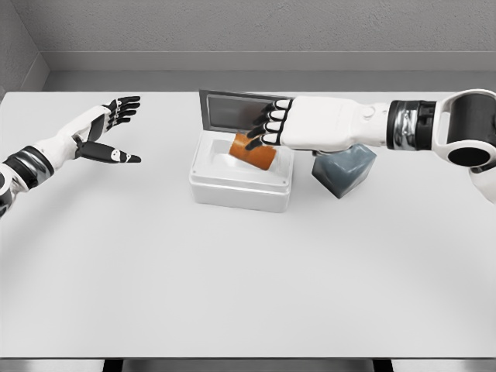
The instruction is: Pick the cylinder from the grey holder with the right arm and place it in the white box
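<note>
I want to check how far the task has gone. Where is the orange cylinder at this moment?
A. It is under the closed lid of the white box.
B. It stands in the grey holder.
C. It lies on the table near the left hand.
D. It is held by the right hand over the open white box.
D. The right hand curls its fingers on the orange cylinder, tilted over the cavity of the white box, whose lid stands open.

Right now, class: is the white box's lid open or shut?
Open: the white box has its grey lid raised behind it, with the orange cylinder above its cavity.
</note>
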### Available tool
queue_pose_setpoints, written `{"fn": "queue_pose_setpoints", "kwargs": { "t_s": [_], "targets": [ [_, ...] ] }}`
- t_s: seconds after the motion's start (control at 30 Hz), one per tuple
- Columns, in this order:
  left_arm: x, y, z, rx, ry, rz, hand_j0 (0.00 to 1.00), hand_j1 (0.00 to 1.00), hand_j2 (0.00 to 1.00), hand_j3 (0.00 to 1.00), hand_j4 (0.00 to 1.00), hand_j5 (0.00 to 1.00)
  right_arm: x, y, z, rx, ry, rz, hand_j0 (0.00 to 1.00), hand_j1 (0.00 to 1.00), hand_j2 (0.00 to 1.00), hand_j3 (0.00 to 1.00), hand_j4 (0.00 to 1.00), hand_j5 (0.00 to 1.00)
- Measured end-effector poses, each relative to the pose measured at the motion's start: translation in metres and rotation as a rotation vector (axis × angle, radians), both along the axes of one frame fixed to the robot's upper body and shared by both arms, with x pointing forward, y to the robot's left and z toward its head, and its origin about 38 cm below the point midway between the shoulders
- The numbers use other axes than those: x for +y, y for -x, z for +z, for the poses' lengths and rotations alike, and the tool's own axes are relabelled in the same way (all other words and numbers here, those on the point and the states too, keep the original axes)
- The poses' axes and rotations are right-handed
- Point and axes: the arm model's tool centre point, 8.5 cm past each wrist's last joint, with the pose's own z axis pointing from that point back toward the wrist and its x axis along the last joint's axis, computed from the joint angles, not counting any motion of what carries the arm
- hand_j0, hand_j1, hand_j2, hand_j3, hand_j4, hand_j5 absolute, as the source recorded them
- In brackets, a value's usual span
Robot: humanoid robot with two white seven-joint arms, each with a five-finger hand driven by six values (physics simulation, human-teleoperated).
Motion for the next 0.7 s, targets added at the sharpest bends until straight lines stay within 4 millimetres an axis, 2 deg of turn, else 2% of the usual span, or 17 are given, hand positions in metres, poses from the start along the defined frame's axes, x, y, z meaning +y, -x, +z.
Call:
{"fn": "queue_pose_setpoints", "kwargs": {
  "t_s": [0.1,0.2,0.33,0.4,0.5,0.7],
  "targets": [
    [0.0,0.0,0.0,0.0,0.0,0.0,1.0,1.0,1.0,1.0,1.0,1.0,-0.004,0.005,0.001,-0.008,0.009,0.004,1.0,1.0,1.0,1.0,1.0,1.0],
    [0.0,0.0,0.0,0.0,0.0,0.0,1.0,1.0,1.0,1.0,1.0,1.0,-0.023,0.012,0.001,-0.01,0.006,-0.028,1.0,1.0,1.0,1.0,1.0,1.0],
    [0.0,0.0,0.001,-0.002,0.0,0.0,1.0,1.0,1.0,1.0,1.0,1.0,-0.071,0.022,0.001,0.025,0.02,-0.111,1.0,1.0,1.0,1.0,1.0,1.0],
    [0.0,-0.007,0.012,-0.022,-0.001,0.002,1.0,1.0,1.0,1.0,1.0,1.0,-0.097,0.027,0.007,0.039,0.015,-0.161,1.0,1.0,1.0,1.0,1.0,1.0],
    [-0.018,-0.027,0.044,-0.047,0.009,-0.026,1.0,1.0,1.0,1.0,1.0,1.0,-0.116,0.03,0.017,0.034,0.015,-0.199,1.0,1.0,1.0,1.0,1.0,1.0],
    [-0.061,-0.04,0.039,0.035,0.048,-0.075,1.0,1.0,1.0,1.0,1.0,1.0,-0.127,0.032,0.025,0.026,0.019,-0.219,1.0,1.0,1.0,1.0,1.0,1.0]
  ]
}}
